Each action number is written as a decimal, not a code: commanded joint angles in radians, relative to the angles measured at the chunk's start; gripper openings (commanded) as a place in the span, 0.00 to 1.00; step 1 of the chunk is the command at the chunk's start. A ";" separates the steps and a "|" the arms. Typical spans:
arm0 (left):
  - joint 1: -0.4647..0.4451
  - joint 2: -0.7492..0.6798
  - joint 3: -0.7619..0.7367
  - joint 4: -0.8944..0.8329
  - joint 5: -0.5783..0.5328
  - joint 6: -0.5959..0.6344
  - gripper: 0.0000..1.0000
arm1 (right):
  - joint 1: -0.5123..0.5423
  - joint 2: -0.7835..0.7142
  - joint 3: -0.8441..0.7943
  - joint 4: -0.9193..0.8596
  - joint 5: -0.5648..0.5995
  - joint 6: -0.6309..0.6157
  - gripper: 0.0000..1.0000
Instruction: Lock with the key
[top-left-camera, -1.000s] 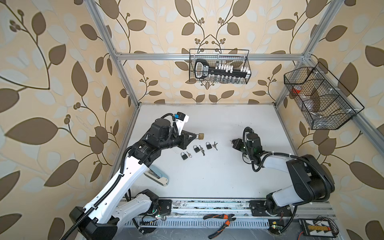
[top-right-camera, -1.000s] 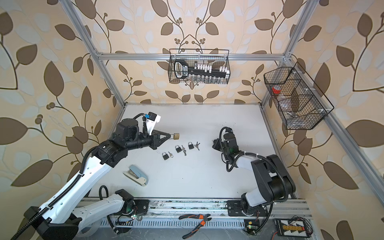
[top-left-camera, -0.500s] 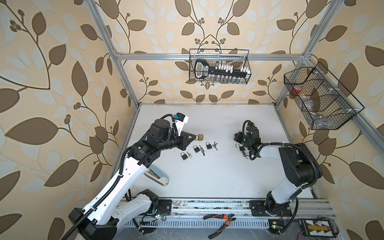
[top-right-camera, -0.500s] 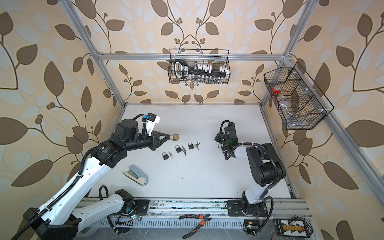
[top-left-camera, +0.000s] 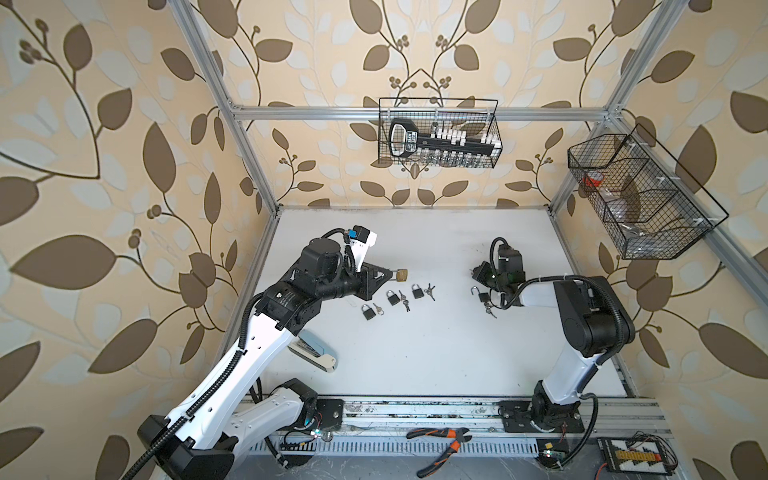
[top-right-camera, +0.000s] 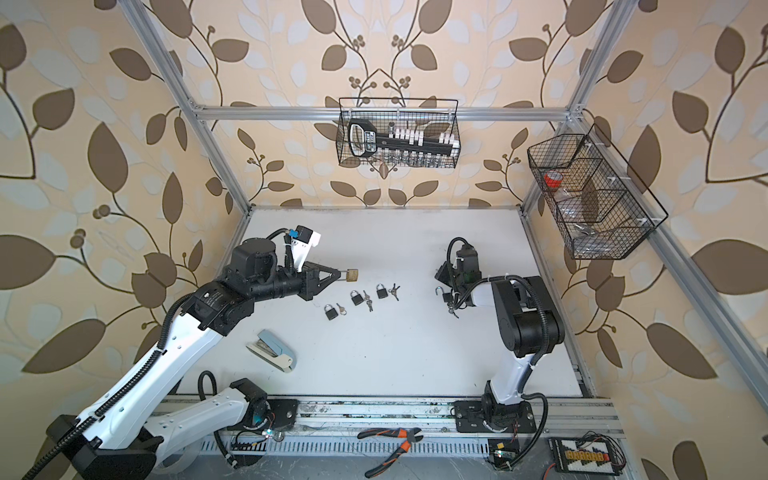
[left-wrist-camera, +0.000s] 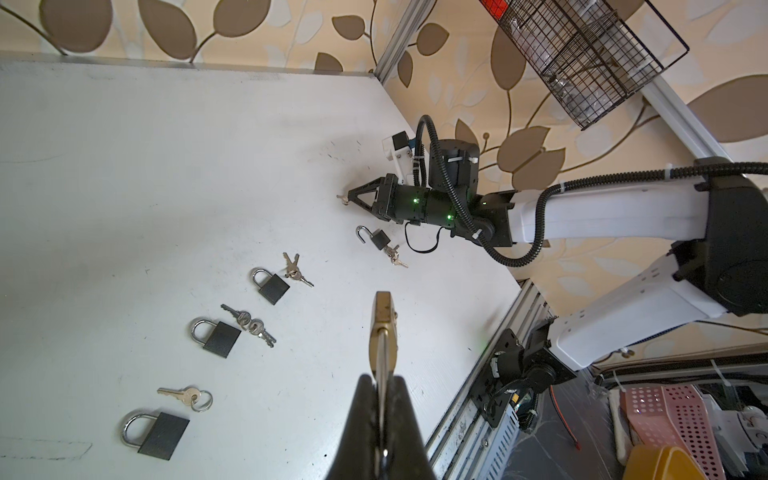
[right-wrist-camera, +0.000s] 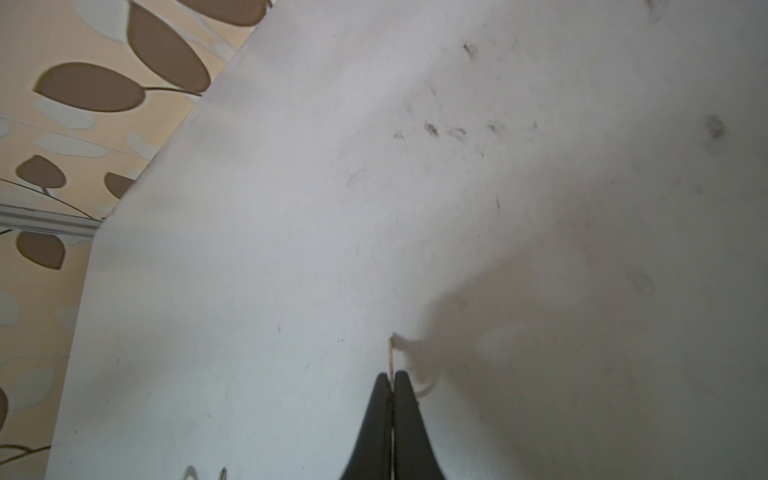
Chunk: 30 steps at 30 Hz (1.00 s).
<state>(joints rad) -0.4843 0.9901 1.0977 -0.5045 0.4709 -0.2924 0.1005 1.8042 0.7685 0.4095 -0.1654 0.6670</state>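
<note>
You see the left gripper (top-left-camera: 390, 274) clamped on the shackle of a brass padlock (top-left-camera: 401, 275), above the desk (top-left-camera: 415, 353) toward its left edge. Nearer the right edge, the right gripper (left-wrist-camera: 351, 198) pinches a small key (left-wrist-camera: 343, 199). The back wire basket (top-left-camera: 436, 101) holds a black socket rail (top-left-camera: 449, 143), its label (top-left-camera: 409, 139) unreadable. The side basket (top-left-camera: 648, 245) shows a red roll (top-right-camera: 552, 179).

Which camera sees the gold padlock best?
The left wrist view: the gold padlock looks big and close, pinched in the left gripper, though it is seen edge-on. Both top views show it only as a tiny tan block at that gripper's tip. The right wrist view misses it.
</note>
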 joint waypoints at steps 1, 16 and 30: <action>0.000 -0.004 0.016 0.046 0.031 -0.008 0.00 | -0.013 0.017 -0.002 -0.001 -0.003 0.008 0.11; 0.001 0.097 0.110 -0.011 0.058 -0.002 0.00 | 0.047 -0.467 -0.100 -0.081 0.160 -0.216 0.42; 0.001 0.291 0.207 0.042 0.375 0.067 0.00 | 0.510 -0.823 0.004 -0.275 -0.061 -0.864 0.81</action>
<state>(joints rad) -0.4831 1.2743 1.2503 -0.5190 0.7296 -0.2615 0.5800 0.9890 0.7166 0.2516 -0.1833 -0.0132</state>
